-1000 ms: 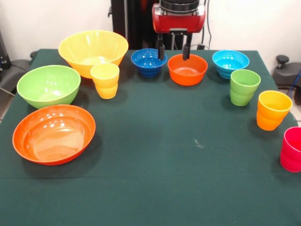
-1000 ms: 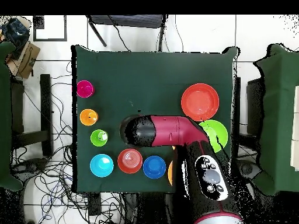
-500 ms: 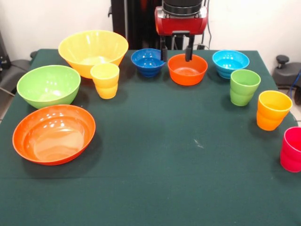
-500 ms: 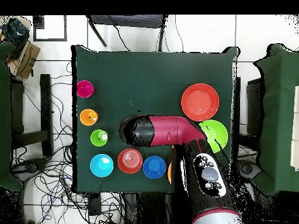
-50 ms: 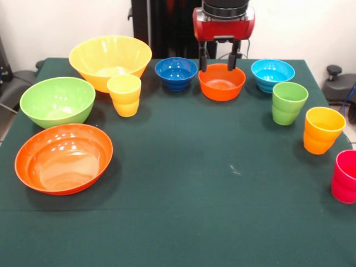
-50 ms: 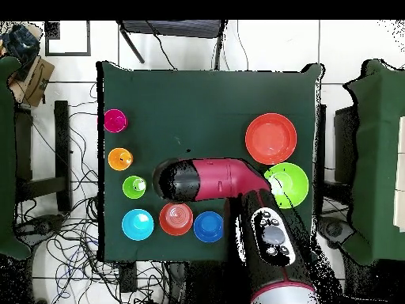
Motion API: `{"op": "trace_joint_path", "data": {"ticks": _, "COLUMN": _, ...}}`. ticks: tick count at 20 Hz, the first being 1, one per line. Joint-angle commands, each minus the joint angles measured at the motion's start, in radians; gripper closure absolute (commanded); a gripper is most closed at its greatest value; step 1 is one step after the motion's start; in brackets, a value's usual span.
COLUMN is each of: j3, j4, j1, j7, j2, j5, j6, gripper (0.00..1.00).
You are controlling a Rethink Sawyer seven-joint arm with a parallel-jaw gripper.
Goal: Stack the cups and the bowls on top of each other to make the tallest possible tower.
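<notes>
Dark green cloth on bench [image 5: 183, 189]. White wall [image 5: 50, 22] behind. Pale tiled floor [image 6: 261, 43], tangled black cables [image 6: 75, 229] beside bench.

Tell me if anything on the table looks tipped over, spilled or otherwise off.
Nothing stands out. Every bowl and cup sits upright and apart on the green tablecloth, with no spill or damage showing. The open gripper hangs over bare cloth in front of the small orange bowl, holding nothing. No tower has been started.

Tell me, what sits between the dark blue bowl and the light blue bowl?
In the front view, the small orange bowl sits between the dark blue bowl and light blue bowl, behind the gripper.
</notes>
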Motion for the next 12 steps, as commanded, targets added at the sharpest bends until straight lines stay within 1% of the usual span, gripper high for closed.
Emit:
{"op": "trace_joint_path", "data": {"ticks": 1, "j3": 0.055, "j4": 0.046, "j1": 0.032, "j7": -0.015, "j2": 0.026, "j5": -0.054, "j6": 0.037, "gripper": 0.0}}
{"op": "trace_joint_path", "data": {"ticks": 5, "j3": 0.044, "j4": 0.046, "j1": 0.046, "j7": 0.006, "j2": 0.042, "j5": -0.046, "j6": 0.034, "gripper": 0.0}}
{"op": "trace_joint_path", "data": {"ticks": 12, "j3": 0.026, "j4": 0.041, "j1": 0.08, "j7": 0.041, "j2": 0.048, "j5": -0.04, "j6": 0.025, "gripper": 0.0}}
